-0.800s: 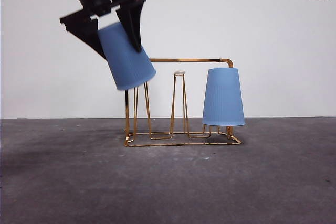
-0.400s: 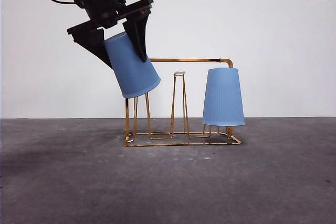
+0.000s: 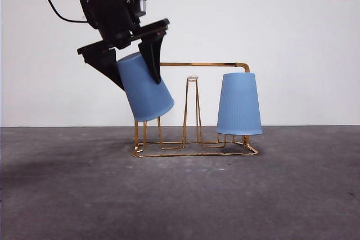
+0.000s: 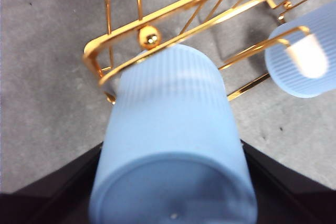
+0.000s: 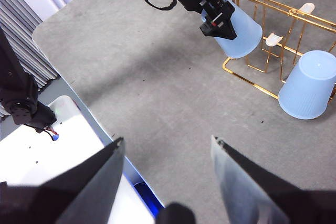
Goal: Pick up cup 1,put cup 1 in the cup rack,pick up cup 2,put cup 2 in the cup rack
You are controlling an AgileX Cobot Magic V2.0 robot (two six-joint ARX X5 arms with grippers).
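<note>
Gripping the tilted blue cup (image 3: 145, 87) by its closed end, the left pincer (image 3: 130, 59) had its jaws clamped on the ribbed sides, mouth hanging over the end peg of the gold rack (image 3: 194, 149). The cup looked light, thin plastic, likely to flex, so a hold near the stiffer base seemed sound. Another cup (image 3: 239, 104) already sat inverted on the rack. The right pincer (image 5: 165, 158) waited wide apart and empty above the counter (image 3: 180, 195).
</note>
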